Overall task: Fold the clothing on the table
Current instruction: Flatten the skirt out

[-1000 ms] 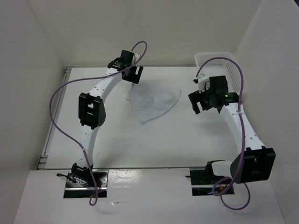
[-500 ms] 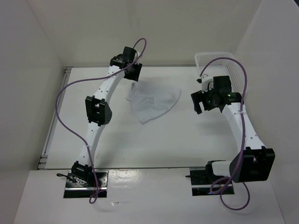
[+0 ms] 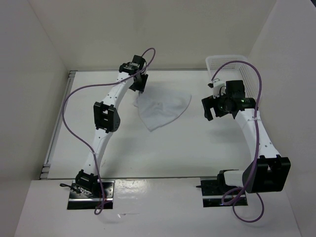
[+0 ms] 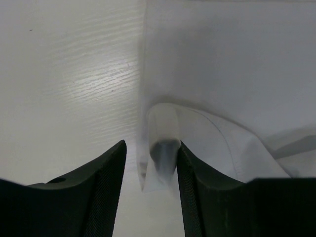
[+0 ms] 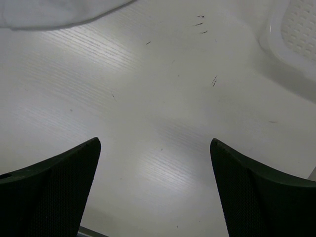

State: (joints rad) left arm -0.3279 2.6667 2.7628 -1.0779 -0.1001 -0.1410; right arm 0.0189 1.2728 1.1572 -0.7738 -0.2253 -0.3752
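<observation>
On the desk [image 3: 148, 148], far half and a bit left of centre, the clothing [image 3: 163, 111] lies mostly flat; fan-shaped outline, narrow tip toward the arm bases, wide curved edge toward the far right; creases through the middle; slightly greyer than the desk.

Left gripper [image 3: 138, 90] is down at the clothing's far-left corner, arm stretched out from its base; left wrist view: left gripper [image 4: 150, 145] straddles a raised fold on the edge of the clothing [image 4: 222, 74]; fold stands between the two fingers [image 4: 190, 197] and touches the one on the right of that view; thin gap on the other side; jaws half-spread, not pressed together; firm pinch on the fabric: cannot tell; bare desk [image 4: 69, 74] to the left of the fold.

Right gripper [image 3: 208, 109] hangs to the right of the clothing, well apart from it, between it and the white mesh basket [image 3: 227, 58]; basket sits in the far right corner of the desk; right wrist view: right gripper [image 5: 155, 187] spread wide, nothing between the jaws, only bare desk [image 5: 163, 98] with a few dark specks [image 5: 215, 80]; clothing [image 5: 44, 12] edge in the top left corner, basket [image 5: 296, 34] corner at top right.
</observation>
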